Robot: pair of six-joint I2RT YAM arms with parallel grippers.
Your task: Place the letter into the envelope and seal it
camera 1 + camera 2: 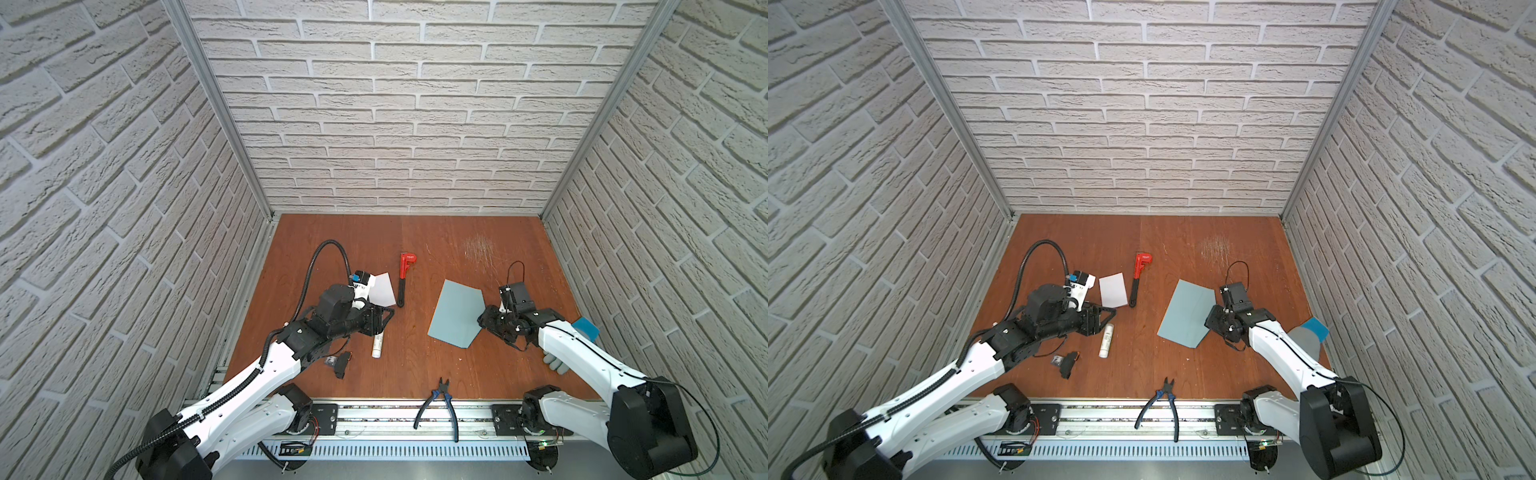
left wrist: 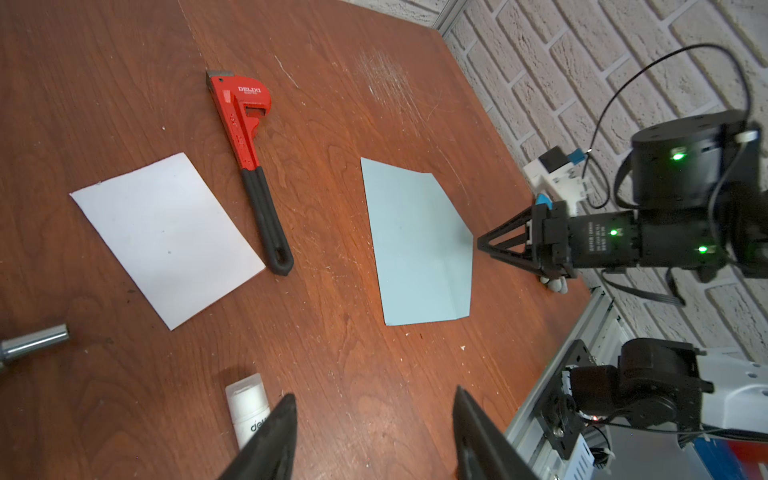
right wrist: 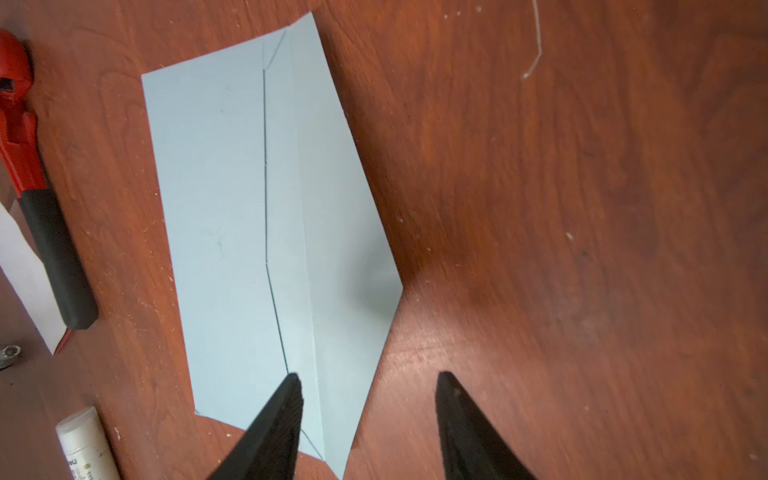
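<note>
The light blue envelope (image 1: 455, 313) (image 1: 1187, 313) lies flat right of the table's centre, its pointed flap opened toward my right arm. My right gripper (image 3: 368, 376) (image 1: 482, 322) is open at the flap's edge. One finger (image 3: 286, 399) is over the envelope (image 3: 257, 228) and the other over bare wood. The letter (image 1: 383, 289) (image 2: 166, 237) lies white face up at centre left, apart from the envelope (image 2: 415, 245). My left gripper (image 2: 374, 399) (image 1: 385, 318) is open just near of the letter, holding nothing.
A red pipe wrench (image 1: 405, 278) lies between letter and envelope. A white glue stick (image 1: 378, 345) lies beside my left gripper, and a small black part (image 1: 340, 361) lies near of it. Blue-handled pliers (image 1: 440, 401) rest on the front edge. A grey glove (image 1: 555, 361) sits under my right arm.
</note>
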